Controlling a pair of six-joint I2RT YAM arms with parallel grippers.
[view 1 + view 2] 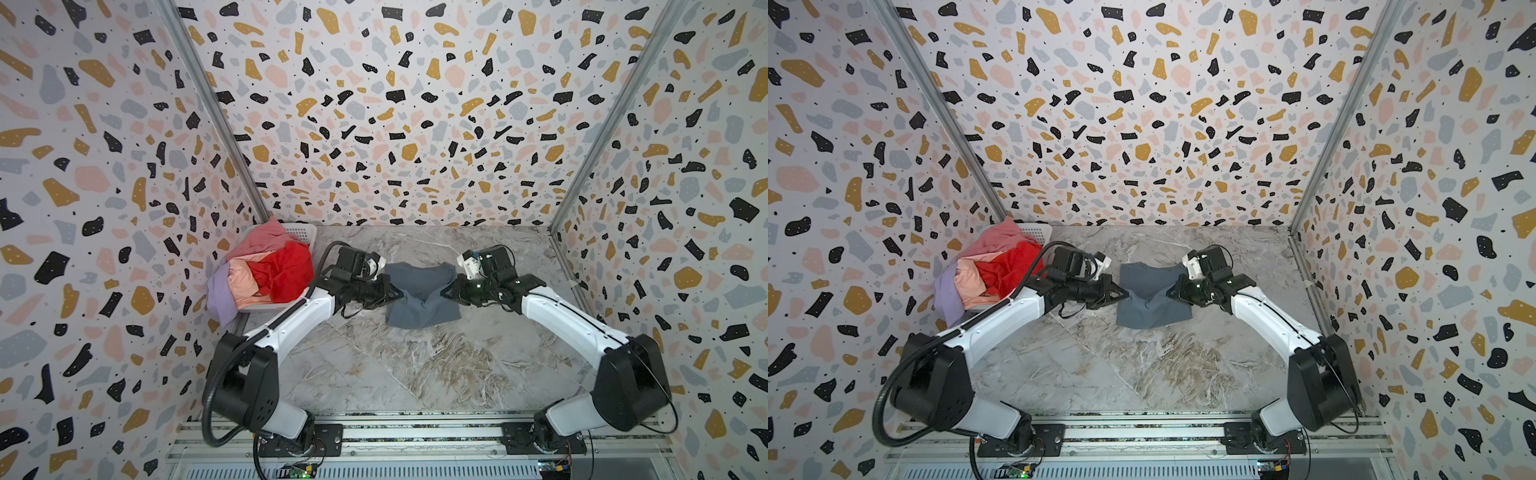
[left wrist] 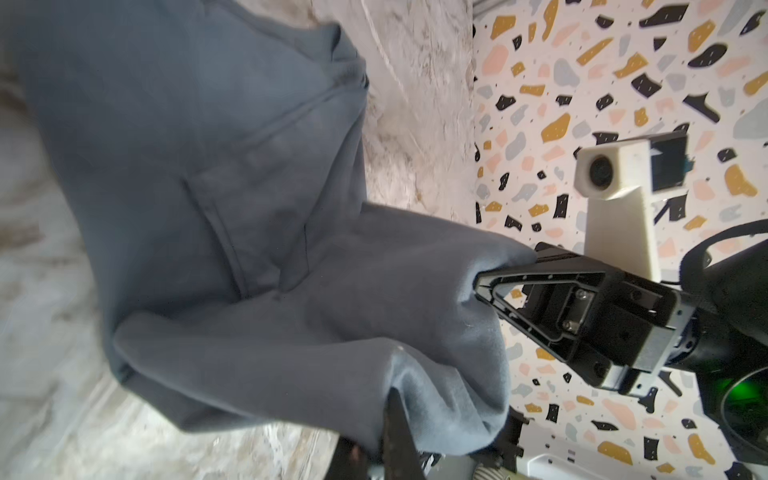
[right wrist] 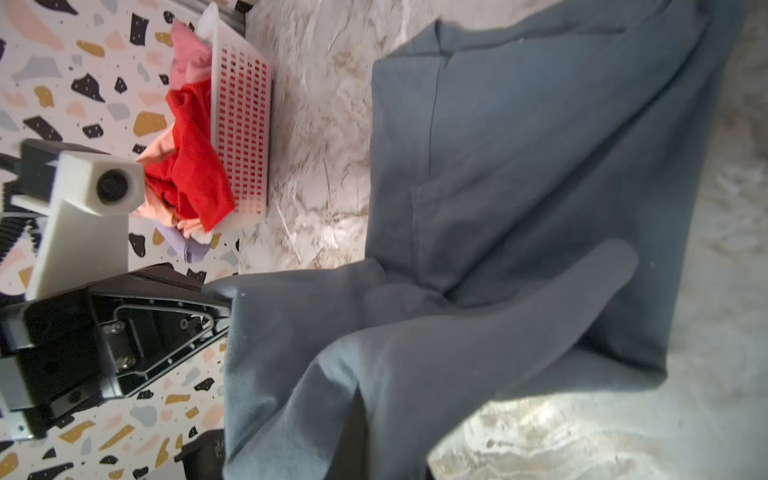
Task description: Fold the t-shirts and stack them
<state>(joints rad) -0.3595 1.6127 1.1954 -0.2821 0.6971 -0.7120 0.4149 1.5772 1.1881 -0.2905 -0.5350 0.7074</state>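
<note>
Grippers clamped on both sides, folks: the left gripper [image 1: 400, 294] has its jaws closed tight on the left edge of the slate grey-blue t-shirt [image 1: 419, 307], and the right gripper [image 1: 444, 293] is pinched shut on the opposite edge. The two tips face each other across the cloth, near the middle of the marble table [image 1: 415, 374]. Both pinched edges are raised, so the fabric sags into a V between the tips, and both top views show the shirt's lower part spread on the tabletop. From the left wrist you can see the right gripper's black fingertips buried in a bunched fold. The right wrist gives the mirror picture, cloth gathered at the left gripper's tips, with a seam line running across the flatter part behind.

Over in the far left corner sits the white basket [image 1: 306, 232], heaped full: dusty pink t-shirt [image 1: 264, 237] at the back, red t-shirt [image 1: 286, 268] in front nearest the left arm, peach t-shirt [image 1: 243, 278] beside it, and the lavender t-shirt [image 1: 218, 297] spilling over the basket's outer side
</note>
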